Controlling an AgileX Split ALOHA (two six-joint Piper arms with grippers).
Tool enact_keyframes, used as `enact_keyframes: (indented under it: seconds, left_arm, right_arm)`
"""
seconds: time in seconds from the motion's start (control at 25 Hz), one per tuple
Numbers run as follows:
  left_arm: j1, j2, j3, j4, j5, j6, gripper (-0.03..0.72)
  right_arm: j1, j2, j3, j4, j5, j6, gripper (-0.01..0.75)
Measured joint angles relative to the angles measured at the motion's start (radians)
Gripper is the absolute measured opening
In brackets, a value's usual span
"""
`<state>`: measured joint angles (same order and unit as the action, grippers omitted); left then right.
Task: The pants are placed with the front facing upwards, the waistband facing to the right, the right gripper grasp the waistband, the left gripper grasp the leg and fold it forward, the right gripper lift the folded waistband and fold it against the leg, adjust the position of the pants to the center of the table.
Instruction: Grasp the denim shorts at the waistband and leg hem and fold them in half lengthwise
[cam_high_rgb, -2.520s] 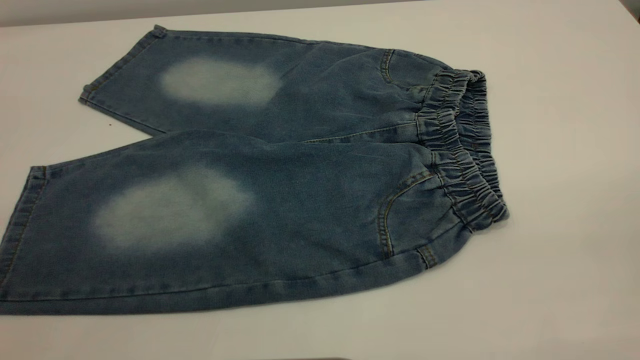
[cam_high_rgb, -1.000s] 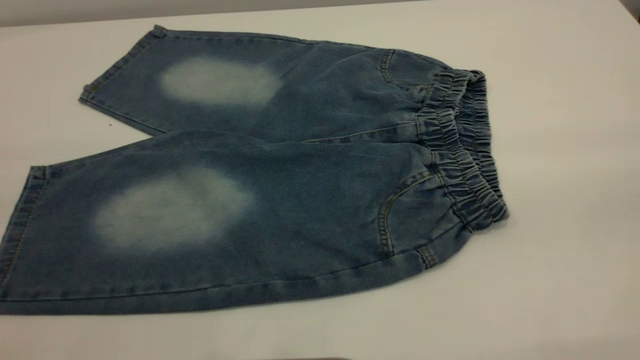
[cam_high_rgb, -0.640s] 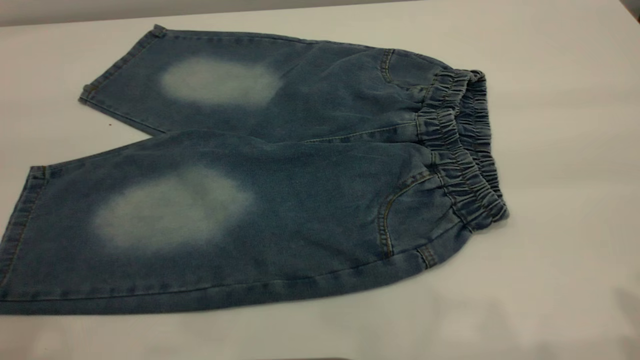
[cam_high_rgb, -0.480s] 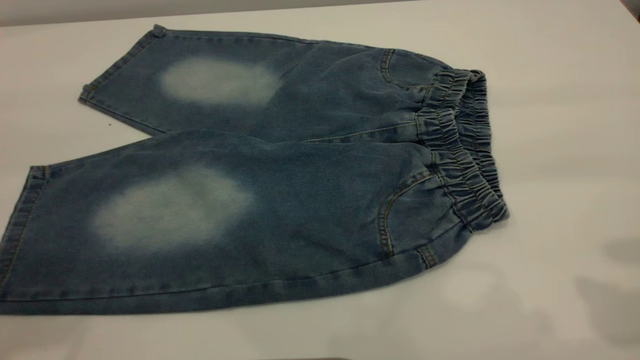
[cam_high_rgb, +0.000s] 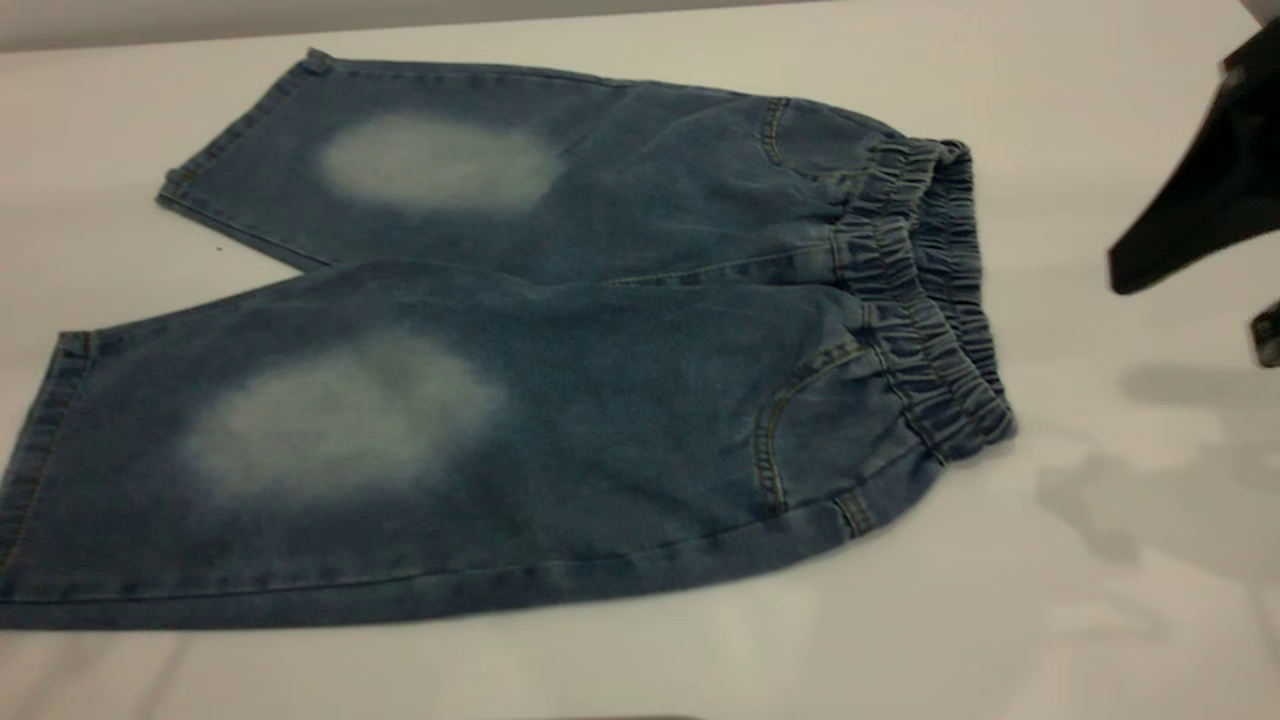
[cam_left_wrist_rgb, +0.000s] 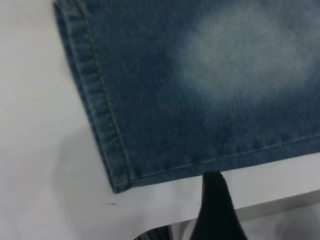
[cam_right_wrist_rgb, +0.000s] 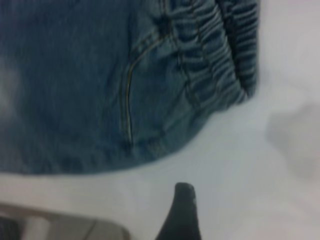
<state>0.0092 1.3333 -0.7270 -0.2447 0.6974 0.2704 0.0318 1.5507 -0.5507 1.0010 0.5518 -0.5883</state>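
Pants (cam_high_rgb: 520, 370) flat, long axis left-right, waistband (cam_high_rgb: 925, 290) rightward, legs leftward; right gripper (cam_high_rgb: 1190, 215) nearby, opening unclear.

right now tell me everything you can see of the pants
The pants are short blue denim with tan stitching, a pale faded oval on each leg and curved front pockets. They lie flat and unfolded, front up, on the white table, the gathered elastic waistband toward the right. Neither gripper touches them.

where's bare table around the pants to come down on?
Bare white tabletop right of the gathered denim waistband, though the black right gripper hangs there. Another strip along the blue denim pants' near hem. Left side is crowded by leg cuffs.
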Motion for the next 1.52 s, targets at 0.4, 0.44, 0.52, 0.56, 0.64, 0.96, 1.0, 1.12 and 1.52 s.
enact_keyframes:
  seconds: [0.4, 0.44, 0.52, 0.56, 0.64, 0.96, 1.0, 1.12, 1.52]
  left_arm:
    - [0.0, 0.095, -0.001, -0.013, -0.029, -0.008, 0.442]
    - [0.0, 0.095, -0.001, -0.013, -0.033, -0.009, 0.442]
    - [0.0, 0.095, -0.001, -0.013, -0.04, -0.01, 0.442]
    - [0.0, 0.095, -0.001, -0.013, -0.041, -0.01, 0.442]
    - [0.0, 0.095, -0.001, -0.013, -0.044, -0.01, 0.442]
    - [0.0, 0.095, -0.001, -0.013, -0.052, -0.01, 0.442]
    - [0.0, 0.095, -0.001, -0.013, -0.052, -0.01, 0.442]
    - [0.0, 0.095, -0.001, -0.013, -0.052, -0.01, 0.442]
    - [0.0, 0.095, -0.001, -0.014, -0.053, -0.015, 0.442]
  right_arm:
    - [0.0, 0.275, -0.046, 0.362, -0.014, -0.301, 0.568]
    - [0.0, 0.298, -0.047, 0.376, -0.001, -0.322, 0.568]
    - [0.0, 0.34, -0.047, 0.408, 0.004, -0.351, 0.568]
    - [0.0, 0.361, -0.047, 0.422, -0.001, -0.363, 0.568]
    - [0.0, 0.394, -0.047, 0.459, -0.003, -0.402, 0.568]
    - [0.0, 0.495, -0.055, 0.66, 0.064, -0.658, 0.568]
    - [0.0, 0.507, -0.055, 0.665, 0.076, -0.67, 0.568]
    - [0.0, 0.536, -0.066, 0.681, 0.097, -0.708, 0.568]
    - [0.0, 0.599, -0.136, 0.707, 0.166, -0.735, 0.566]
